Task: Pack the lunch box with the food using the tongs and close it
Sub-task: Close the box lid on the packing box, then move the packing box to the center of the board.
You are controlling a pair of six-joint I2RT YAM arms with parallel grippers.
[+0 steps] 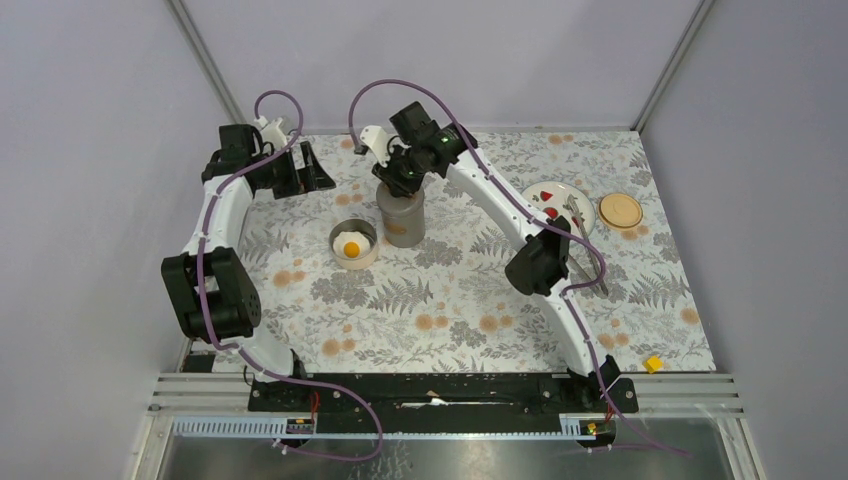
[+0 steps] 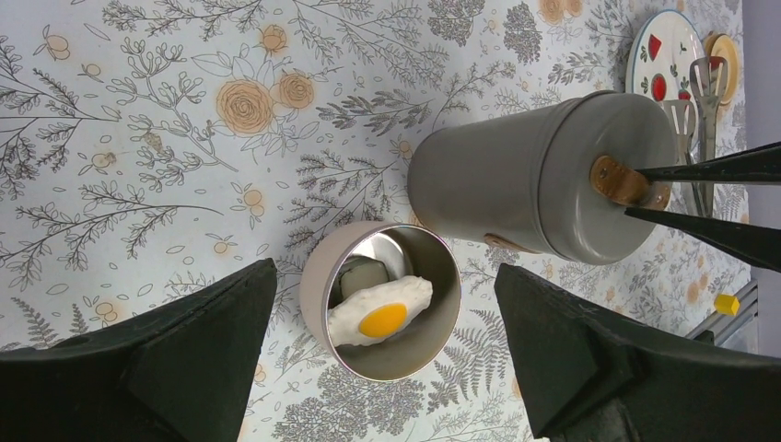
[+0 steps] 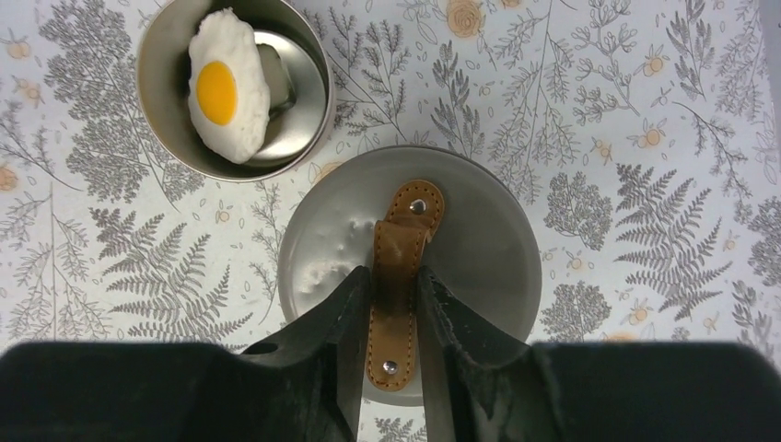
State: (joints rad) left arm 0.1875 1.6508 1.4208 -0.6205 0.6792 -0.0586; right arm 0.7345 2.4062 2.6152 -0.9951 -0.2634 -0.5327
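Right pincer (image 3: 394, 273) stands narrowly parted astride the leather strap (image 3: 410, 216) atop the upright lunch box (image 1: 403, 225), grip uncertain. The left pincer (image 2: 384, 272) gapes wide, empty, above the fried egg (image 2: 379, 311) in its tin (image 2: 313, 285). Mid-surface (image 1: 450, 300), the metal lunch box, long axis vertical and lid up, looks rigid, slick-sided and weighty: the leather strap is the handhold.

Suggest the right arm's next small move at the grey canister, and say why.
Probably close the right gripper on the leather strap. Its fingers flank the strap on the grey canister, standing upright beside the tin holding the fried egg; red pieces wait on the plate with the tongs.
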